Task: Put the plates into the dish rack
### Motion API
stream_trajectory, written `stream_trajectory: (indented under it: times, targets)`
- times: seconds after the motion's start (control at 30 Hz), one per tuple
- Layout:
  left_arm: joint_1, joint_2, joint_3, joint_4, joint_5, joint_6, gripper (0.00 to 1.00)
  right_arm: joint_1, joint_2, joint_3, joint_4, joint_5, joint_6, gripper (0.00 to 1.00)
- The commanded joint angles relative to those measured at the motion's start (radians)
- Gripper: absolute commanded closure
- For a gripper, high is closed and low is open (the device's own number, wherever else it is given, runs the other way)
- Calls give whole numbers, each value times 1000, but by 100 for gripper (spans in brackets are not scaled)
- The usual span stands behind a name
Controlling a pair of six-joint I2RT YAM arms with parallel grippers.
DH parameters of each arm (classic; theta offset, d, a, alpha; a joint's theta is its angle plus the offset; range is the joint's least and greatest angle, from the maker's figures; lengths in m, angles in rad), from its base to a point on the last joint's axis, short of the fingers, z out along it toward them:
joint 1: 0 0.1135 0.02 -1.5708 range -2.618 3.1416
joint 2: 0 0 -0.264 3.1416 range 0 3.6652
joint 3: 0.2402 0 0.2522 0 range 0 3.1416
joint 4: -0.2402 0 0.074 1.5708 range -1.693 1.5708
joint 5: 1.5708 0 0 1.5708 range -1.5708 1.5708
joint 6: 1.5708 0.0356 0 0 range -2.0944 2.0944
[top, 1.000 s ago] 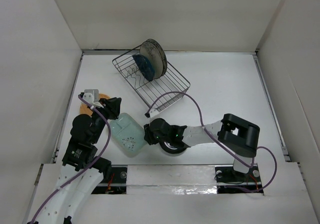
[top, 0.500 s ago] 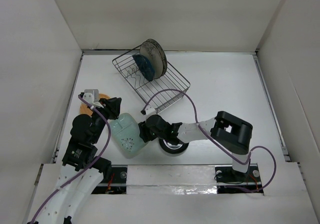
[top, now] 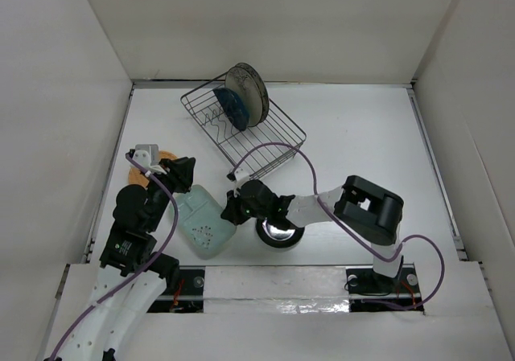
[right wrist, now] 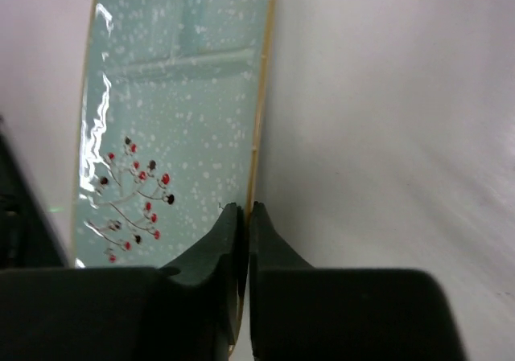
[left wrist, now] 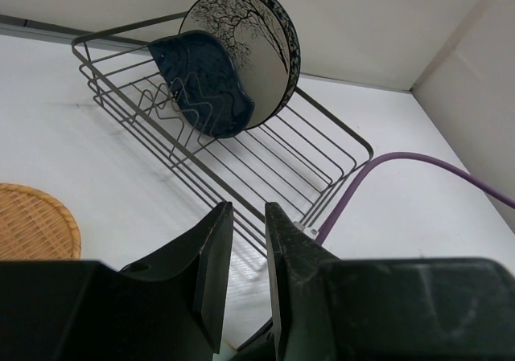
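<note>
The speckled mint-green plate [top: 201, 220] [right wrist: 177, 96] lies at the near left. My right gripper [top: 230, 211] [right wrist: 244, 208] is shut on its right rim, and the thin edge runs between the fingers. The glossy black plate [top: 280, 234] sits just right of that wrist. In the dish rack [top: 278, 148] [left wrist: 338, 132], the cream plate [top: 248, 94] [left wrist: 257, 55] and the dark blue plate [top: 231, 108] [left wrist: 205, 79] stand upright. My left gripper [top: 183, 173] [left wrist: 245, 208] hovers by the mint plate's far left corner, open a narrow gap and empty. The orange plate [top: 137, 176] [left wrist: 32, 220] shows partly under the left arm.
A purple cable [top: 278, 148] [left wrist: 402, 164] loops from the right wrist over the rack's near corner. White walls close in the table on the left, right and far sides. The right arm's elbow [top: 370, 208] stands at the near right.
My right gripper has slid left a little to the mint plate's right edge and shut on its rim. The mint plate has shifted slightly. The left arm has not moved.
</note>
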Motion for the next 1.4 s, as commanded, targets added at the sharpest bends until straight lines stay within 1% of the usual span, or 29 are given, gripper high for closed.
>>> stream_trajectory:
  times: [0.0, 0.13, 0.17, 0.23, 0.27, 0.3, 0.33, 0.4, 0.5, 0.63, 0.67, 0.77, 0.8, 0.83, 0.87, 0.9, 0.93, 1.0, 1.03, 1.07, 1.1, 1.13, 1.2, 1.23, 1.27, 1.37]
  targets:
    - [4, -19, 12, 42, 7, 2, 80, 9, -17, -60, 4, -66, -13, 100]
    - [4, -31, 10, 48, 11, 1, 80, 0, -118, -85, -10, -48, -12, 100]
    - [4, -28, 10, 48, 14, 1, 80, 0, -178, -82, -34, -48, -18, 100]
    - [4, -28, 12, 48, 17, 2, 80, 0, -242, -62, -64, -28, -29, 100]
    - [4, -32, 13, 48, 17, 2, 80, 0, -303, -54, -94, -22, -44, 100]
    - [4, -39, 12, 49, 17, 2, 80, 0, -331, -44, -116, -19, -53, 100]
    - [4, -42, 12, 52, 17, 4, 80, 0, -354, -10, -142, 30, -62, 100]
    - [4, -57, 13, 54, 4, 4, 80, -9, -405, 31, -215, 49, -88, 100]
    - [4, -83, 13, 51, -18, 2, 81, -44, -439, 105, -275, 52, -104, 100]
    - [4, -108, 12, 48, -39, 2, 81, -103, -448, 191, -292, 73, -136, 100]
    - [4, -112, 12, 48, -46, 1, 81, -127, -444, 240, -303, 83, -156, 100]
    - [4, -108, 10, 49, -33, -1, 81, -176, -395, 323, -315, 127, -209, 100]
    - [4, -103, 12, 48, -27, -1, 81, -189, -379, 385, -317, 150, -226, 100]
    - [4, -102, 12, 46, -23, -1, 81, -201, -361, 413, -311, 167, -246, 100]
    - [4, -95, 12, 48, -10, -1, 81, -216, -314, 447, -314, 179, -280, 100]
    - [4, -94, 10, 51, -6, -2, 81, -244, -284, 531, -324, 192, -297, 100]
    - [4, -92, 10, 51, 0, -1, 81, -255, -257, 576, -329, 216, -321, 100]
    - [4, -92, 10, 52, 5, -2, 81, -264, -163, 668, -350, 271, -413, 100]
    - [4, -92, 10, 51, 8, -2, 81, -264, -129, 771, -367, 312, -449, 100]
    - [4, -94, 10, 54, 10, -2, 81, -264, -99, 817, -372, 336, -481, 100]
    - [4, -94, 10, 54, 11, -2, 81, -273, -36, 861, -378, 363, -565, 100]
    - [4, -94, 10, 54, 14, -2, 81, -273, -2, 959, -384, 400, -596, 100]
    - [4, -94, 10, 54, 17, -2, 81, -282, 59, 1042, -420, 435, -677, 100]
    - [4, -94, 10, 54, 17, -2, 81, -282, 116, 1083, -427, 473, -706, 100]
    - [4, -94, 10, 54, 17, -2, 81, -282, 141, 1151, -427, 492, -772, 100]
    - [4, -95, 10, 55, 17, -1, 81, -273, 220, 1217, -407, 554, -866, 100]
